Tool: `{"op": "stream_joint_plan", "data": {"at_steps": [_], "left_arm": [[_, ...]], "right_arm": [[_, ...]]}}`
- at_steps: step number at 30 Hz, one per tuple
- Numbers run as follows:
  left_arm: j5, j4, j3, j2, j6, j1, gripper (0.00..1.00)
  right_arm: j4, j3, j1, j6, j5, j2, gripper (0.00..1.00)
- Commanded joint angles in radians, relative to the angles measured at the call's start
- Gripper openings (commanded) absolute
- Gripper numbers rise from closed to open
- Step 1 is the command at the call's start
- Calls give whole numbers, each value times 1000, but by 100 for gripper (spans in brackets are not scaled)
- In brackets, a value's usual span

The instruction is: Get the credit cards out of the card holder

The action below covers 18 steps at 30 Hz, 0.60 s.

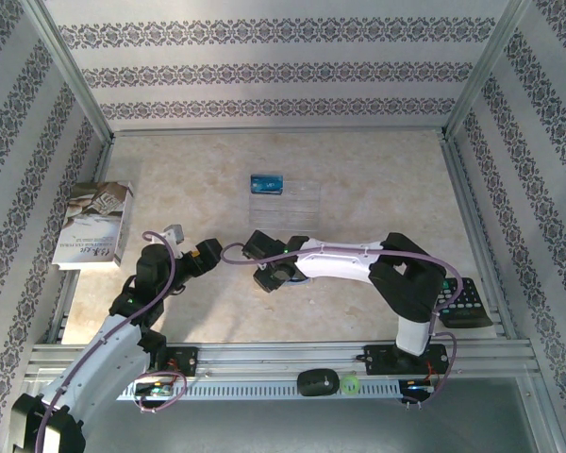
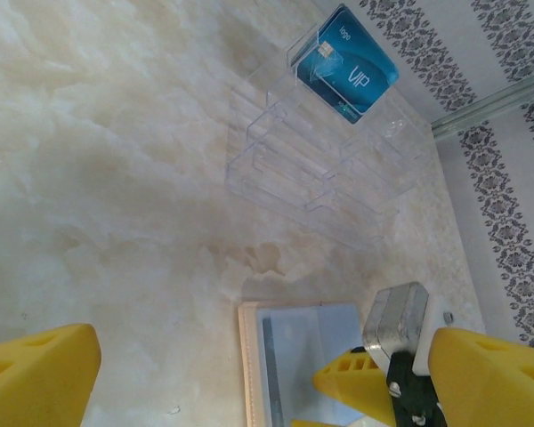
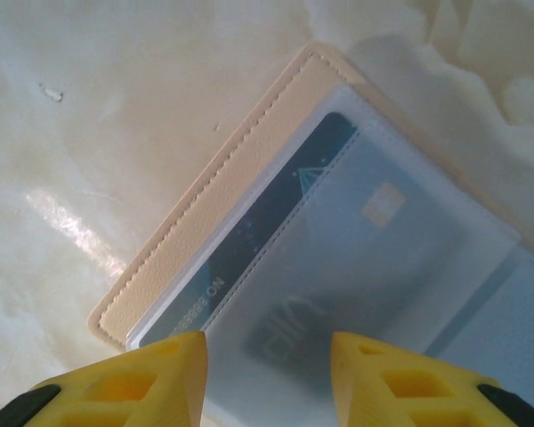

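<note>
Tan and stitched along its edge, the card holder [image 3: 222,196] is seen lying open on the marbled worktop [image 3: 116,107], its pale blue-grey inside turned upward. A dark card [image 3: 276,222] with a small gold chip is kept under the holder's clear sleeve, only its upper edge left uncovered. The right fingers [image 3: 160,378] are set partly apart just over that sleeve, with nothing pinched between them; whether their tips touch it cannot be told. The left fingers [image 2: 36,374] are spread wide and nothing is held; the holder's corner and one right finger are framed between them. The blue card [image 2: 349,76], printed "VIP", is found in the far left compartment of the clear plastic tray [image 2: 285,169], well apart from the holder. A book [image 1: 94,225] is laid at the worktop's left edge.
</note>
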<state>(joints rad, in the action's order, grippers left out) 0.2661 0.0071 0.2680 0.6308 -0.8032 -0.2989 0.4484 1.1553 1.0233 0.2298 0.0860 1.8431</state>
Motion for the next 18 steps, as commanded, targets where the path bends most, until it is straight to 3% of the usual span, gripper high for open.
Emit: {"op": "stream_joint_plan", "data": {"at_steps": [1,4,7,15,18], "left_arm": [[31,-25,40,9,36,15,93],[61,-18,49,44,49,17,89],[104,8,49,95,52,16,79],[134,108,11,199,23,-22,59],[106,177,2,262,21,-79,52]], "right_arm": [[23,26,1,-7,18,45,42],[17,23,1,-5,-7,59,43],[9,12,0,0,-9,65,39],[-124,-73,-15,10,-25,-14,2],[-230,-138,-38,29,-71,-74,0]]}}
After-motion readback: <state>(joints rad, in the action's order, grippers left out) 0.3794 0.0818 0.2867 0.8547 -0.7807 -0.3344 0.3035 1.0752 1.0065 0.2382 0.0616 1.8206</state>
